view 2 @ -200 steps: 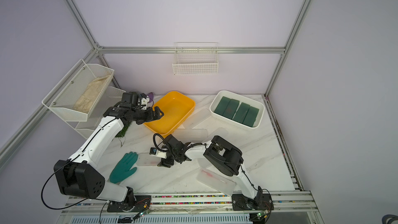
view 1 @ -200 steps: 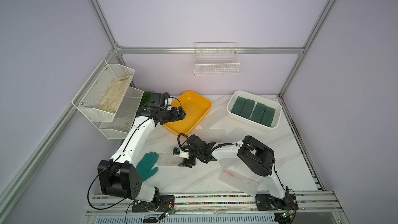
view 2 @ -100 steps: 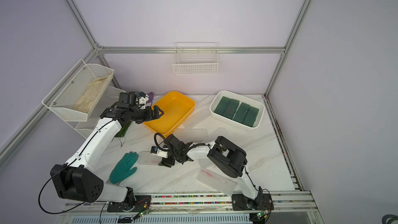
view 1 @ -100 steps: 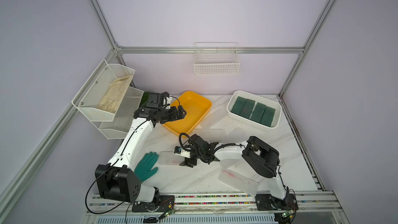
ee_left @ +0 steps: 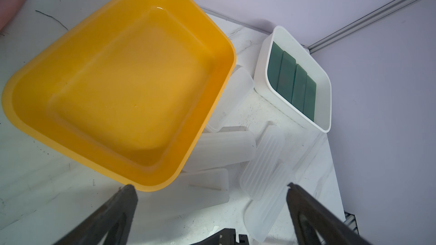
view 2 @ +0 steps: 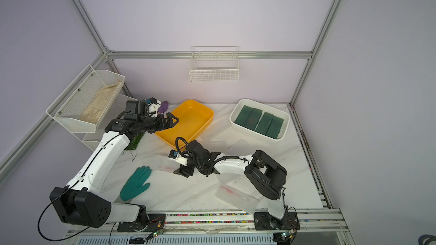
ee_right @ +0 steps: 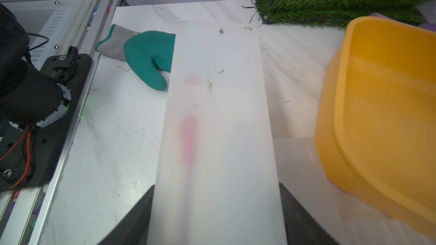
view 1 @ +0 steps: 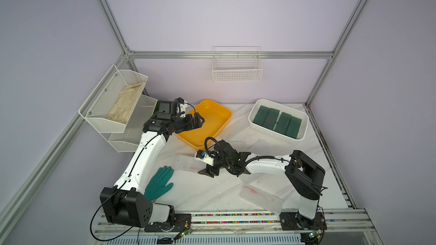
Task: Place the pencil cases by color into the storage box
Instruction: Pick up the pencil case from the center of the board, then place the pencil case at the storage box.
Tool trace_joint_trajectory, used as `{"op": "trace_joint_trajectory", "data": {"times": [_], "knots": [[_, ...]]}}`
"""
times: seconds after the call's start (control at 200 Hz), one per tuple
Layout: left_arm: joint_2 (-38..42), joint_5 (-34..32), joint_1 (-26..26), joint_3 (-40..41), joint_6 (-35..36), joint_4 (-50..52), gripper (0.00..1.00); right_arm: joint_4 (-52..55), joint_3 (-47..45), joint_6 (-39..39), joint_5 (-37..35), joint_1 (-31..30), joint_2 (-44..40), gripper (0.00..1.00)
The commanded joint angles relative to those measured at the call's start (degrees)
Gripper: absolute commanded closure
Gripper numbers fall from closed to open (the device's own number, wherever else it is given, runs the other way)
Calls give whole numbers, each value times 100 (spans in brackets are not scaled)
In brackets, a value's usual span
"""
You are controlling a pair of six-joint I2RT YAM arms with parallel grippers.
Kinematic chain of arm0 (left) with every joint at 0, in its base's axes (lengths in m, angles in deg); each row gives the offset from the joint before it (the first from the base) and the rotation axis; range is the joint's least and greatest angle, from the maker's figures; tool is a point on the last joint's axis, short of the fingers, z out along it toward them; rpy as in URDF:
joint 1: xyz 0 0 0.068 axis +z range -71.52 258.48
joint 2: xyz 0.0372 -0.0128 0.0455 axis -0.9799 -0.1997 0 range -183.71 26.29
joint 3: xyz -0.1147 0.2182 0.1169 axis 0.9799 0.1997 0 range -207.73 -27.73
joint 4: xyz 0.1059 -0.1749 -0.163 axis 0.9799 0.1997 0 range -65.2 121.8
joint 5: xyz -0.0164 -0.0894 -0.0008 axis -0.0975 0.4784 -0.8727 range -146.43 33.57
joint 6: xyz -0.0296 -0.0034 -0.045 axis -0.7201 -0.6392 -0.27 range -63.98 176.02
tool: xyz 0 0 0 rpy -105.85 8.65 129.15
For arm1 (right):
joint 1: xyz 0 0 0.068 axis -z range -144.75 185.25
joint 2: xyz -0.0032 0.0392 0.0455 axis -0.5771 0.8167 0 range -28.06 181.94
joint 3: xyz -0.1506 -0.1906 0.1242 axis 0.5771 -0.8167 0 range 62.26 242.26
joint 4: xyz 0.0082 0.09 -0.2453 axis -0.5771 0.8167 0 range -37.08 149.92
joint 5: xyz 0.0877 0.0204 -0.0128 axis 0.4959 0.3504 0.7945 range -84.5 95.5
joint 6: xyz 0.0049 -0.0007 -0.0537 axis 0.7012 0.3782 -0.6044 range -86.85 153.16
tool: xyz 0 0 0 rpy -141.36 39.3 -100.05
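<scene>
Frosted case [ee_right: 231, 126] cut off at view's edge; pink shape [ee_right: 188, 137] inside blurred, perhaps pen; glove [ee_right: 146, 57] partly hidden behind it.

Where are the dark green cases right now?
In both top views the four dark green pencil cases lie side by side inside the white box at the far right corner of the table, just right of the yellow tub.

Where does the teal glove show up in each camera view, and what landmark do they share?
Top view: teal glove beside the left arm.
Top view: teal glove, same place.
Left wrist: not in it.
Right wrist: teal glove, partly behind the clear pencil case.
Shared landmark: yellow tub.
</scene>
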Motion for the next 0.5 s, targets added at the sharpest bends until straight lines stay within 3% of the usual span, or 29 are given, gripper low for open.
{"op": "trace_joint_trajectory", "data": {"times": [0.0,0.495], "knots": [[189,154,48,-497,-172,-307,0,-336,-59,274,165,176,-365,43],[92,-205,132,-794,-760,-644,0,-468,638,889,-561,1005,94,43]]}}
